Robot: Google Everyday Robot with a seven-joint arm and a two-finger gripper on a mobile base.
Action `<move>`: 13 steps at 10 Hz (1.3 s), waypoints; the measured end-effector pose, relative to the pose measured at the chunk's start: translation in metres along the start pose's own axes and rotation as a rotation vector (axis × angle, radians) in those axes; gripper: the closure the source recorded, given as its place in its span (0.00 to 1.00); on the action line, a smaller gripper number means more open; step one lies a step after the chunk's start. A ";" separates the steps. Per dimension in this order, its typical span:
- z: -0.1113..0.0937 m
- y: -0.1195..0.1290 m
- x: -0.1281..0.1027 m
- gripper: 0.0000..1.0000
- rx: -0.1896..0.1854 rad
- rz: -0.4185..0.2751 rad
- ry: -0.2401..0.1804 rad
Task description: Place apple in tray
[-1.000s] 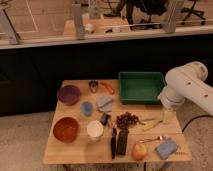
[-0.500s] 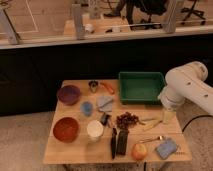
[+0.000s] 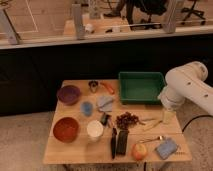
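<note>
The apple (image 3: 139, 150), yellow-orange with a red blush, lies on the wooden table (image 3: 75, 150) near its front edge, right of centre. The tray (image 3: 141, 88), a dark green rectangular bin, stands at the table's back right with nothing showing inside it. My white arm comes in from the right, and its lower end with the gripper (image 3: 167, 111) hangs just in front of the tray's front right corner. The gripper holds nothing and is well apart from the apple, which lies nearer the camera and to its left.
A purple bowl (image 3: 69, 94) and a red bowl (image 3: 66, 129) sit at the left. A white cup (image 3: 95, 129), dark grapes (image 3: 127, 120), two black bars (image 3: 118, 142), a blue sponge (image 3: 166, 148) and small blue items (image 3: 105, 103) fill the middle and front.
</note>
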 end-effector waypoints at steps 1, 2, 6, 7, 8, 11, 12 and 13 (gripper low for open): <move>0.006 0.002 0.003 0.20 -0.032 0.004 -0.046; 0.020 0.007 0.004 0.20 -0.079 0.006 -0.124; 0.064 0.059 0.004 0.20 -0.156 -0.025 -0.408; 0.065 0.073 0.004 0.20 -0.152 -0.032 -0.469; 0.070 0.093 0.004 0.20 -0.137 -0.035 -0.559; 0.077 0.122 -0.016 0.20 -0.111 -0.055 -0.747; 0.078 0.128 -0.029 0.20 -0.094 -0.069 -0.750; 0.080 0.132 -0.042 0.20 -0.082 -0.079 -0.737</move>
